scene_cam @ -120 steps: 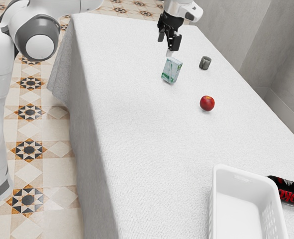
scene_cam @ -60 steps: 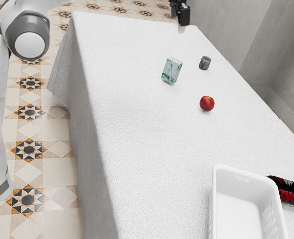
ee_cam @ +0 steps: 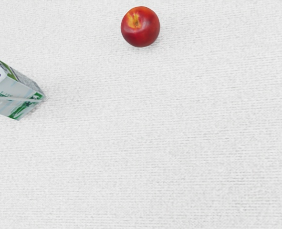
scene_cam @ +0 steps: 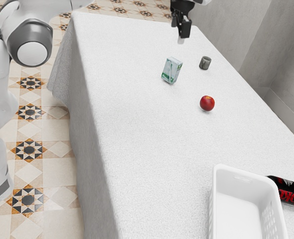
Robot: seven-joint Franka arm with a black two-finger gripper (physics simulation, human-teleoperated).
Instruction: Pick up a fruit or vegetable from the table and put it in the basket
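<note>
Exterior view: compared with half a second ago, the gripper [scene_cam: 179, 31] sits lower in the picture, over the far end of the worktop [scene_cam: 142, 129] — its fingers released, parted and holding nothing. The apple [scene_cam: 207, 103], the carton and the basket [scene_cam: 217, 199] have kept their places. On the black Coke can [scene_cam: 292, 191], lying just beside the basket, red letters read "COK" before the picture cuts them off; the white lettering is only partly visible. The green-and-white drink carton [scene_cam: 171, 70] stands between the gripper and the apple, with a greyish mug [scene_cam: 205, 62] near it. The apple rests on the cloth, well apart from the basket.

Wrist view: the apple shows a yellow-orange patch around its stem hollow. Apart from it is the carton, a straw along its side — its small print too fine to read.
</note>
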